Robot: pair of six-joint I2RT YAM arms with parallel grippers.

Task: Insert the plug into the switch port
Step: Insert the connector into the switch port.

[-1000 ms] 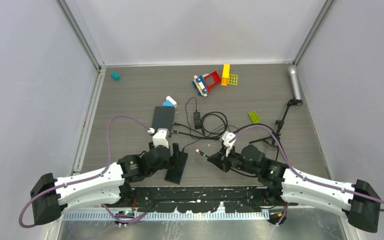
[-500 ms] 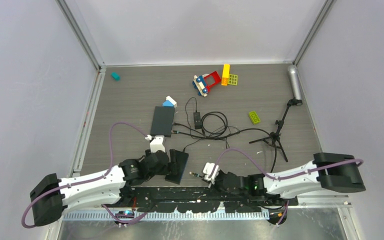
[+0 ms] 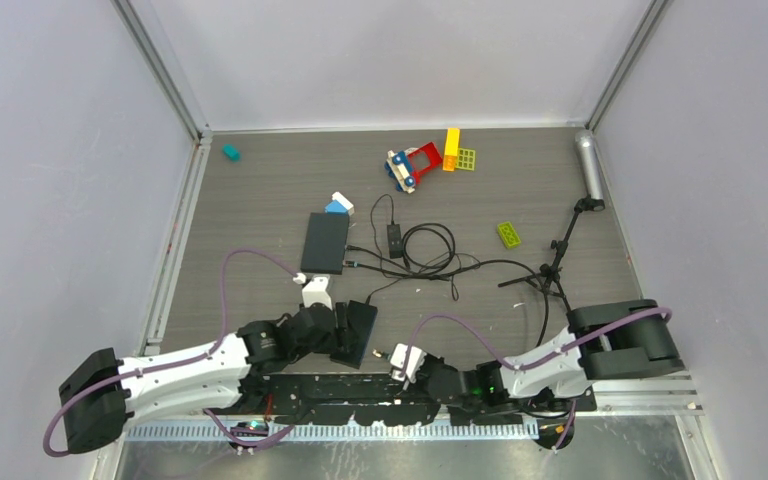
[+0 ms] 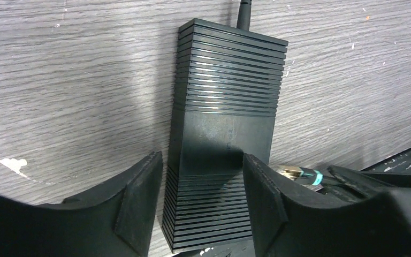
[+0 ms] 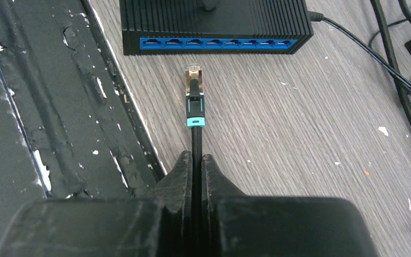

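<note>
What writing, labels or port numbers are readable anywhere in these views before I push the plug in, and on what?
No text reads clearly in any view.
Switch top panel: a faint embossed mark, too dim to read.
Blue port row: no numbers legible.
Plug and its cable: no markings visible.
Toy bricks: too small to tell.

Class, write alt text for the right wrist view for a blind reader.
The right gripper, shut on a black cable, aims its teal-booted plug at the blue port row of a black switch, not yet inserted. Grey wood-grain table lies beneath.
</note>
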